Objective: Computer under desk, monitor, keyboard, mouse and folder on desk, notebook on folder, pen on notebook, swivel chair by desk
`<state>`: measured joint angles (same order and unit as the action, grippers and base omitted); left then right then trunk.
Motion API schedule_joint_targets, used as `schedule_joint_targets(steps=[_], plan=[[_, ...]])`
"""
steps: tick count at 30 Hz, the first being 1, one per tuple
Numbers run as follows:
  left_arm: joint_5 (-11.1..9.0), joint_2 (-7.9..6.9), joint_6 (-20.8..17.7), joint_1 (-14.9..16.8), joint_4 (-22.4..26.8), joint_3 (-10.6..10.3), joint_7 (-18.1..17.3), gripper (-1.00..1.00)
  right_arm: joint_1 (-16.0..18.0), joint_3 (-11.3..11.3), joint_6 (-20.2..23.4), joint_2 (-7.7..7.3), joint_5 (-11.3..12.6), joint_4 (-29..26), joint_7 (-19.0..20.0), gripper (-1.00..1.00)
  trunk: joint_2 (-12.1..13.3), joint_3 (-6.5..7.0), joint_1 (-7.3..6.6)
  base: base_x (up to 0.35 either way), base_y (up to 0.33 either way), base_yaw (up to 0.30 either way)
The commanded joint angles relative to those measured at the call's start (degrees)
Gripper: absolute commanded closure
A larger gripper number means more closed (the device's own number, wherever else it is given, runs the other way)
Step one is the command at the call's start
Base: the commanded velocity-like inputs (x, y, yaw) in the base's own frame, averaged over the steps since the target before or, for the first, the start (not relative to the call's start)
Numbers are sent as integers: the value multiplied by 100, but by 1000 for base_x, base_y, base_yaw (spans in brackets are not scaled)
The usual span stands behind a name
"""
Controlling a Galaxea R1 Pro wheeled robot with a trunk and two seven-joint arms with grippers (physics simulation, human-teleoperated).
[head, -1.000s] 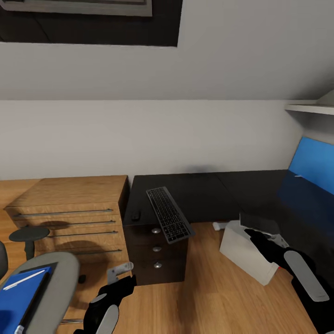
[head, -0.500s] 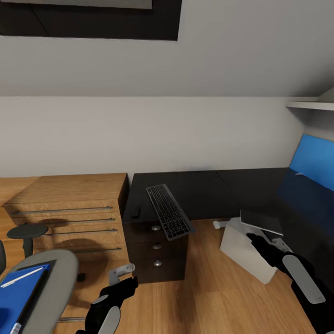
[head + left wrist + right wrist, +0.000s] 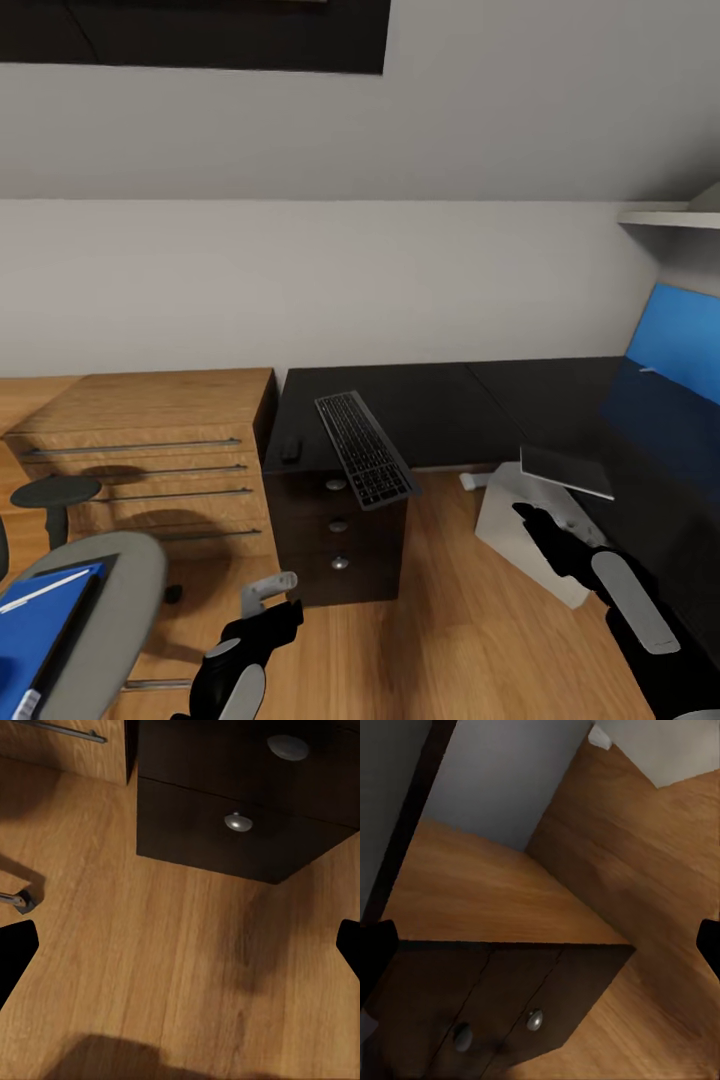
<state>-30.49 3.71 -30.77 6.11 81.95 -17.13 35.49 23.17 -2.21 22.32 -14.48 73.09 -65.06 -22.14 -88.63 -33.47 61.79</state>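
**Desk:** What has changed in the last second?

**Me:** Only my viewpoint. The whole head picture has slid, so the camera moved and the things did not. The black L-shaped counter (image 3: pixel 440 400) now sits a little higher in frame, and the swivel chair (image 3: pixel 130 590) has drifted slightly up with it. I read it as repositioning, with no item placed.

**Desk:** Run through the scene, big to small.

**Me:** The counter fills centre and right, with the wooden drawer chest (image 3: pixel 150 410) to its left. The chair is well apart from the counter. The white computer (image 3: pixel 525 535) stands on the floor at lower right, in the angle of the L, and a flat dark slab (image 3: pixel 566 470) with a pale edge lies over its top. I can't tell what that slab is.

**Desk:** And the keyboard?

**Me:** The keyboard (image 3: pixel 365 450) is on the counter above the drawers (image 3: pixel 338 525). Its long axis runs from upper left to lower right of the frame, and its near end juts over the front edge. The blue folder (image 3: pixel 35 630) lies on the chair seat, and the white pen (image 3: pixel 45 590) lies on it, slanting up to the right. The mouse (image 3: pixel 291 451) sits just left of the keyboard.

**Desk:** Pincers?

**Me:** The left pincer (image 3: pixel 275 605) is at bottom centre, over bare floor. The right pincer (image 3: pixel 530 520) is just below the slab. Both wrist views show the fingertips (image 3: pixel 15 952) spread wide with nothing between them.
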Motion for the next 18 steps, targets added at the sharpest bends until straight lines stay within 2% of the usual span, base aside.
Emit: schedule_joint_targets(steps=[1,3,4,5,7,8,9,12,18], plan=[[-54,0,-5,5,-13,-9,54,-100,3,-157,18,5,676,-14,34,-100,-45,-25,22,0,0,0],[-54,3,-3,5,-27,-9,54,-100,3,-183,18,4,798,-14,161,-100,-125,-60,66,0,0,0],[-51,4,0,5,-41,-13,54,-100,3,-207,18,1,876,-13,416,-100,-165,-78,88,0,0,0],[-47,6,6,5,-55,-18,54,-100,3,-247,13,-1,956,2,1089,-100,-205,-96,110,0,0,0],[-46,7,7,5,-58,-33,54,-100,3,-259,9,-5,974,21,1532,-100,-286,-132,154,0,0,0],[-46,7,8,5,-61,-64,54,-100,3,-267,2,-7,983,63,1975,-100,-326,-150,176,0,0,0],[-46,7,9,5,-61,-85,54,-100,3,-270,-2,-8,986,93,2174,-100,-366,-168,198,0,0,0],[-45,7,9,5,-63,-156,59,-100,3,-281,-23,-17,994,203,2667,-100,-486,-222,264,0,0,0],[-45,7,15,5,-64,-200,62,-100,3,-299,-315,-12,993,277,2934,-100,-727,-330,396,0,0,0]])
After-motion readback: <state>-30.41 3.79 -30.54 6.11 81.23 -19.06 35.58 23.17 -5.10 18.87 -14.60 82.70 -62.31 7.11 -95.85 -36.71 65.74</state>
